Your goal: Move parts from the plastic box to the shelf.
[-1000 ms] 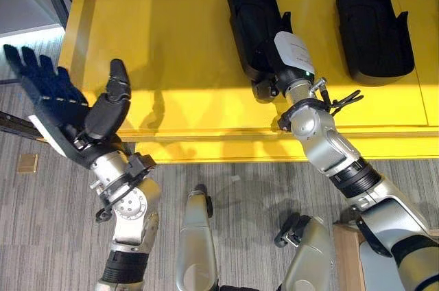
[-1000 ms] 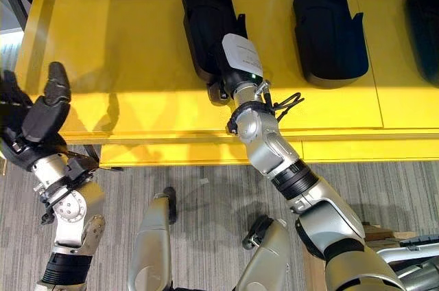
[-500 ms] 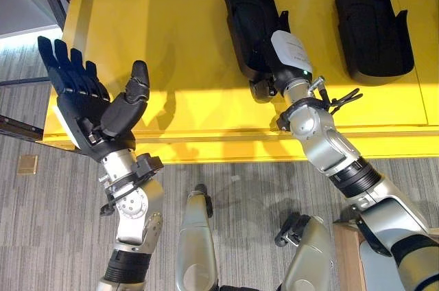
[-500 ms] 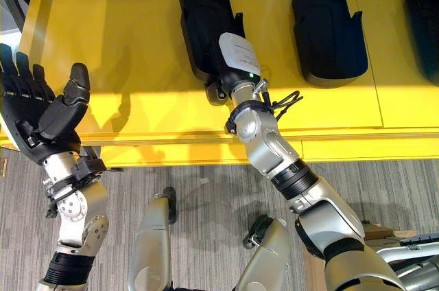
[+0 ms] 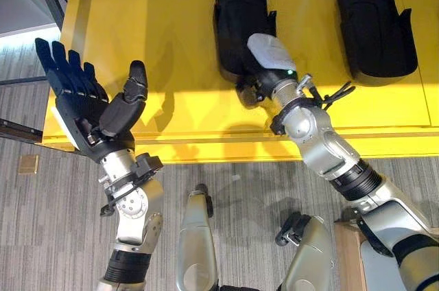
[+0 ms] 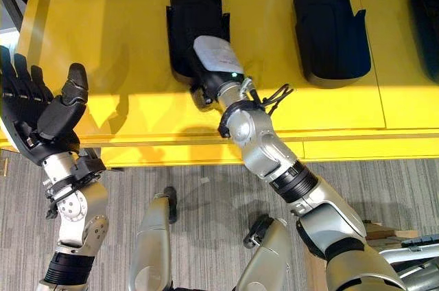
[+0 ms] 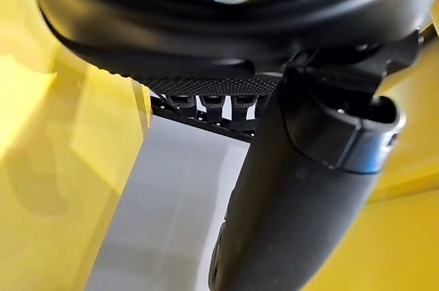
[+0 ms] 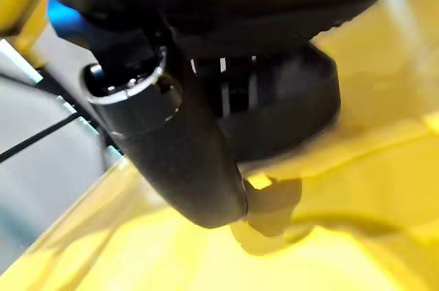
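Nearest the robot, the left hand (image 5: 86, 109) is raised at the front left corner of the yellow shelf (image 5: 164, 37), palm up, its fingers (image 5: 65, 75) straight and spread and the thumb standing apart; it holds nothing. Farther in, the right hand (image 5: 257, 75) reaches over the shelf's front edge and lies against the near end of a black moulded part (image 5: 240, 16), which rests flat on the shelf surface. A white cover on the back of the hand hides the contact, and in the right wrist view the fingers (image 8: 236, 95) run against the part's dark body, so whether they are clamped on it or merely resting there cannot be told. Beyond and to the right, a second black part (image 5: 374, 23) lies on the shelf, well apart from the first; the right eye view shows the edge of a third part (image 6: 429, 20) at the far right. Judged from this layout, at least two parts are already delivered, the one at the right hand has just been set down, and any parts remaining in the plastic box are left to move.
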`<state>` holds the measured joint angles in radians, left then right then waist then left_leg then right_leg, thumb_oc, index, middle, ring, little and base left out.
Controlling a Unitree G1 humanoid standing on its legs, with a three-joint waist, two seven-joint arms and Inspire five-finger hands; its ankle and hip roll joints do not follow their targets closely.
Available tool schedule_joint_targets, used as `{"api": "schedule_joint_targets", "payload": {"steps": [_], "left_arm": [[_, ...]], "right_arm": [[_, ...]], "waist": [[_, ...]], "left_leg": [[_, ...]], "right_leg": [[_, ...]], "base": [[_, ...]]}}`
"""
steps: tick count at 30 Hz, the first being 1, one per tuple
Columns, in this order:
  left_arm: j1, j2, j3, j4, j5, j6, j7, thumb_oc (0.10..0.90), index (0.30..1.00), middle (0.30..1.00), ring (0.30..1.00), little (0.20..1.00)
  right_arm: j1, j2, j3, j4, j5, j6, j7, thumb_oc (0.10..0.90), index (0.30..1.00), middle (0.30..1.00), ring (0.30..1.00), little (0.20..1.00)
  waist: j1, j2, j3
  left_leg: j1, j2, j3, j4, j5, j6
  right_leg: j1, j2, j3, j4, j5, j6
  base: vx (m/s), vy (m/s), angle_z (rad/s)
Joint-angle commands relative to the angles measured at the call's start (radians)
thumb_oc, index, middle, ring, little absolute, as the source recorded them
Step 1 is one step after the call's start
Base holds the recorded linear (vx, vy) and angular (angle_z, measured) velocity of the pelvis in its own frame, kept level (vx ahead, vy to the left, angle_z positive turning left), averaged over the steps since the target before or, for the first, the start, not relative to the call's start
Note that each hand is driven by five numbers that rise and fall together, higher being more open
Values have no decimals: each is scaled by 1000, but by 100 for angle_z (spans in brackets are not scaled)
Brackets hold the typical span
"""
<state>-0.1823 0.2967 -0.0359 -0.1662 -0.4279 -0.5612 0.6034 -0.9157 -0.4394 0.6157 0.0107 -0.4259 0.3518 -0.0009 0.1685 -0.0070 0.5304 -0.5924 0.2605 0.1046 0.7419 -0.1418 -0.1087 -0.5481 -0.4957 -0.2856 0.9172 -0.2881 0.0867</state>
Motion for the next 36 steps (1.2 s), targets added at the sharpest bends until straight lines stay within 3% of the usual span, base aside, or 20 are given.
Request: {"api": "schedule_joint_targets", "payload": {"steps": [1,10,15,18,21,28,32,36], "left_arm": [[-44,24,41,-224,-9,-98,39,900,1000,1000,1000,1000],[-24,3,72,-251,-27,-72,-17,900,1000,1000,1000,1000],[-18,6,74,-261,-32,-71,-28,900,1000,1000,1000,1000],[-52,19,51,-240,-10,-60,19,900,1000,1000,1000,1000],[-138,24,9,-165,65,-54,114,900,1000,1000,1000,1000],[-279,9,-35,-40,143,-38,221,900,1000,1000,1000,1000],[-327,-2,-49,17,169,-25,271,900,1000,1000,1000,1000],[-355,5,-43,52,211,-11,300,900,1000,1000,1000,1000]], "right_arm": [[-95,72,-27,-183,-65,-132,-75,900,1000,1000,1000,1000],[-81,43,-100,-269,-134,-124,-39,900,1000,1000,1000,1000],[-65,26,-138,-275,-176,-86,-90,900,1000,1000,1000,1000],[-72,22,-145,-245,-165,-98,-124,900,1000,1000,1000,1000],[-111,17,-121,-204,-98,-120,-190,900,1000,1000,1000,1000],[-148,66,-101,-173,46,-170,-238,900,1000,1000,1000,1000],[-137,84,-99,-129,176,-143,-245,900,1000,1000,1000,1000],[-97,76,-114,-95,176,-200,-201,900,1000,1000,1000,1000]], "waist": [[31,22,-28],[21,22,-32],[14,27,-26],[0,30,-32],[-25,29,-45],[-66,34,-61],[-83,32,-73],[-93,24,-82]], "left_leg": [[71,7,80,36,-119,81],[85,3,85,25,-118,83],[89,8,87,16,-111,79],[85,6,87,23,-114,81],[87,14,97,15,-105,78],[118,33,125,-31,-76,64],[144,35,138,-62,-62,58],[157,39,142,-84,-50,52]], "right_leg": [[35,-29,-11,-83,77,23],[44,-26,-9,-92,81,23],[46,-22,-3,-100,86,25],[33,-11,18,-94,83,24],[28,2,34,-99,85,22],[44,21,50,-136,99,22],[64,29,55,-166,109,24],[81,30,51,-195,119,26]], "base": [[0,0,0],[0,0,0],[0,0,0],[-2,34,-1],[9,68,-5],[9,49,-13],[35,23,-8],[24,-21,-6]]}}
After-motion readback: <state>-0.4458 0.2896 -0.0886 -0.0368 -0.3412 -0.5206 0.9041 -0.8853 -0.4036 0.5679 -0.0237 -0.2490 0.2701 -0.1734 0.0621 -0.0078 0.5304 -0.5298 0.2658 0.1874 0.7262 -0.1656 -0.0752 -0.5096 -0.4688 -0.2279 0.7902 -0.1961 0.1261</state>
